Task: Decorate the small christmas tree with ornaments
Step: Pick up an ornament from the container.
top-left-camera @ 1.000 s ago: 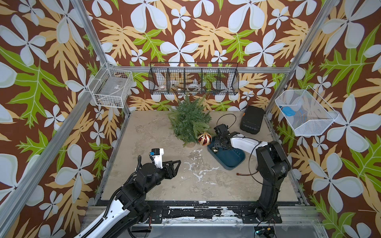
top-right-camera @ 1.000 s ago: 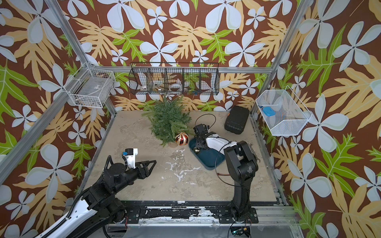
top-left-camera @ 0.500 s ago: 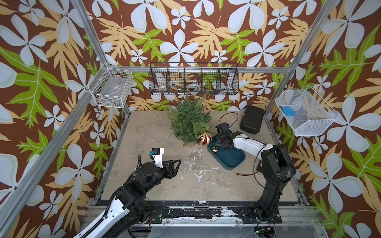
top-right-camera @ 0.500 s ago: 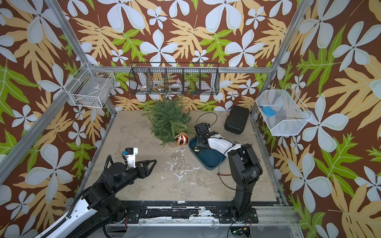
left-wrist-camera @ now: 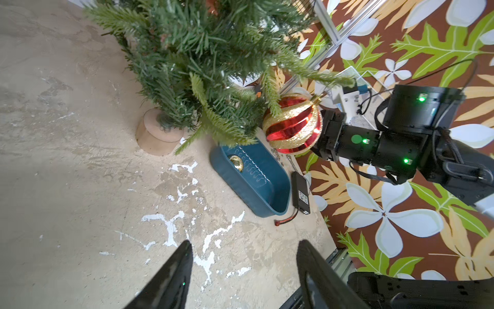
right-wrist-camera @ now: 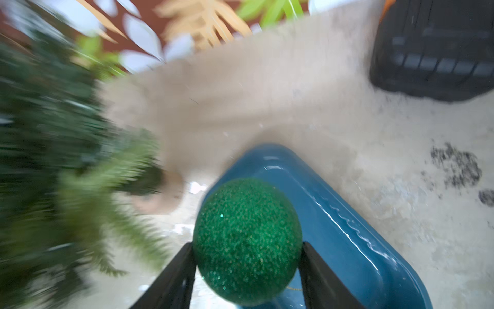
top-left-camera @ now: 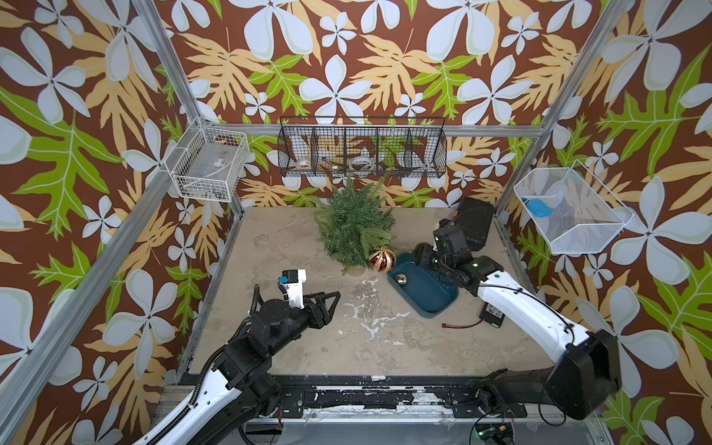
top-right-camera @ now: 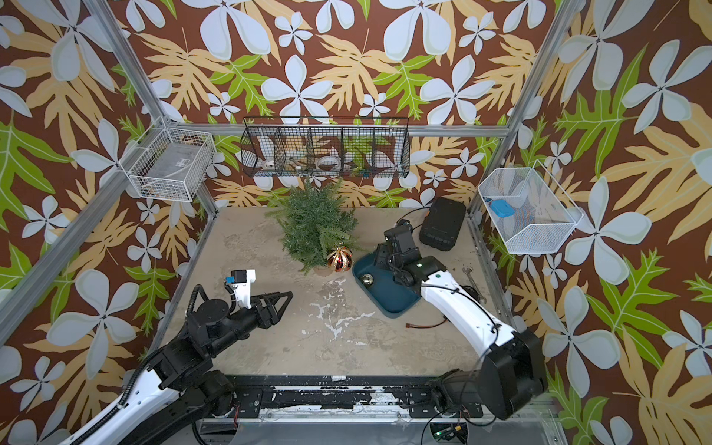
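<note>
Small xmas tree point(top-left-camera: 354, 227): upright at far centre of table point(top-left-camera: 293, 239), tan base down. Red/gold striped bauble point(top-left-camera: 382, 259) hangs on a low branch at its near-right side, just beside the far-left corner of the blue tray point(top-left-camera: 435, 304). Gold ball point(top-left-camera: 402, 278) lies in the tray's far end. By my count: 1 of 3 on, 1 in hand, 1 waiting.

R gripper point(right-wrist-camera: 246, 246): closed on green glitter ball point(right-wrist-camera: 247, 240), one finger each side of its widest part, on the ball body only. Ball is over the tray's far-left end and seems held clear of it. Bg in R wrist view is smeared, so detail on the tree side is poor. Hanging loop: only a thin gold thread shows under the ball; can't tell where it points.

L gripper point(left-wrist-camera: 243, 244): open and empty, over bare table at near left, well apart from the tree.

Risks from here:
- Round slick ball btw flat fingers. A nudge from a branch could squirt it out and it rolls across the table.
- Loop not presented to a branch. With the grip on the body it prob. can't be hooked w/o re-orienting.
- Approach runs close past the red/gold striped bauble. The wrist could knock it off.
- Tree looks light. A push into the branches could tip it, and the L gripper is too far off to steady it.
</note>
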`<control>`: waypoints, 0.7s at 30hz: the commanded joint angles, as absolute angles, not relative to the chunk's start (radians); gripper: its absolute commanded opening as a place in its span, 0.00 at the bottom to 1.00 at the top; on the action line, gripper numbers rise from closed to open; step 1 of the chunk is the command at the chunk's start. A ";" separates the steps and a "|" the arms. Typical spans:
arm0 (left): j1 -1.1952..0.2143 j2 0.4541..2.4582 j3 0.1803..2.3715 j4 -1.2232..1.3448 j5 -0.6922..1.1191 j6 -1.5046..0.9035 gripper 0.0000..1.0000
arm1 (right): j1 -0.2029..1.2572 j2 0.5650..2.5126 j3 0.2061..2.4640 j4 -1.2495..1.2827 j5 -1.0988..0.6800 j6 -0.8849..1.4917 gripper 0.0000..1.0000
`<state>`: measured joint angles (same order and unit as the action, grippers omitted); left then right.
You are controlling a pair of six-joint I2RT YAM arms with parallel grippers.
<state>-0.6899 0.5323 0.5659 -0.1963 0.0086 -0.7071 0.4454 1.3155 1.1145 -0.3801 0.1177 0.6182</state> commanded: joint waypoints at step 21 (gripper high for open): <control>-0.688 0.606 0.638 0.059 0.124 -0.747 0.59 | 0.549 1.069 1.249 -0.284 -0.180 0.684 0.60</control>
